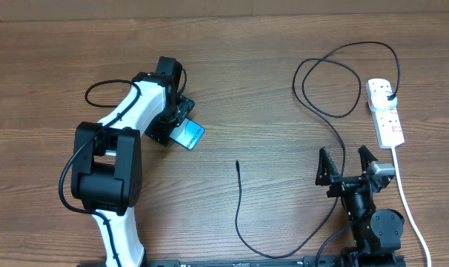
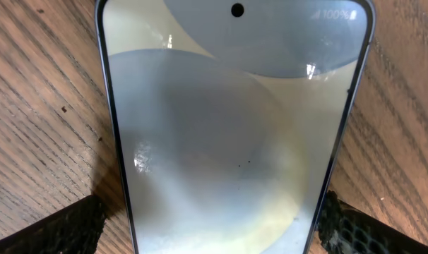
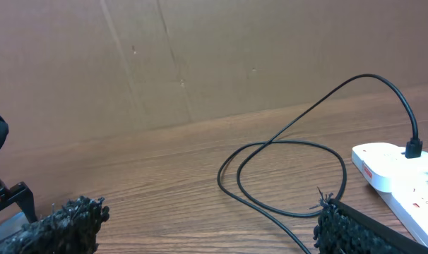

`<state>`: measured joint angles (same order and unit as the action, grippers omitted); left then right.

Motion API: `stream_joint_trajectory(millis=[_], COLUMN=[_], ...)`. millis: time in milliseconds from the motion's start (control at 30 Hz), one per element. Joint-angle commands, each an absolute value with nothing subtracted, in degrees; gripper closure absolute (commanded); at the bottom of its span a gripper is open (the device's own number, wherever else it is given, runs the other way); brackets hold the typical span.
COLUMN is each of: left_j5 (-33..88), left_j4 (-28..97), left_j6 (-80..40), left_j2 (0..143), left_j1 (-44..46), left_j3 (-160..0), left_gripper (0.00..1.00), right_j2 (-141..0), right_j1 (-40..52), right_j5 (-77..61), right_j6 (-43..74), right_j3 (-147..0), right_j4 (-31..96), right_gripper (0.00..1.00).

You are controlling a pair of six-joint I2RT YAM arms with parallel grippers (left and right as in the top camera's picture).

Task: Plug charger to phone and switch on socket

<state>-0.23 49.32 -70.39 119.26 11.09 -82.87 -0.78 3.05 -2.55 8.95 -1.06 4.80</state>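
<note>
The phone (image 1: 190, 136) lies on the wooden table left of centre, mostly hidden under my left gripper (image 1: 173, 122). In the left wrist view the phone's pale screen (image 2: 228, 127) fills the frame. My left gripper (image 2: 214, 233) is open, with one finger on each side of the phone's long edges. The charger is a black cable (image 1: 239, 208). Its free tip (image 1: 238, 162) lies mid-table and its plug (image 1: 388, 96) sits in the white socket (image 1: 385, 113) at the far right. My right gripper (image 1: 345, 165) stands open and empty near the front. The cable loop (image 3: 292, 176) and the socket (image 3: 397, 166) lie ahead of it.
The socket's white cord (image 1: 406, 200) runs down the right side to the front edge, close to my right arm. A brown cardboard wall (image 3: 200, 56) closes off the back of the table. My left arm's own black wire (image 1: 98, 93) loops out at the left.
</note>
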Motion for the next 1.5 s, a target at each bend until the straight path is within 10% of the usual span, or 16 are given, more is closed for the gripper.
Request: stream_joint_trajectory(millis=[0, 1467], left_j5=[0.80, -3.84], left_j4=[49.71, 53.25], left_j6=[-70.89, -71.35], left_j2=[121.71, 121.71], left_j1=[10.55, 10.63], left_j3=[-82.13, -82.13], left_gripper=[0.00, 0.00], right_j2=[-0.16, -0.16], right_j1=[3.36, 3.36], right_j5=[-2.04, -2.02], right_j6=[8.67, 8.69], right_j3=[-0.45, -0.45], right_j4=[4.69, 4.69], right_gripper=[0.00, 0.00])
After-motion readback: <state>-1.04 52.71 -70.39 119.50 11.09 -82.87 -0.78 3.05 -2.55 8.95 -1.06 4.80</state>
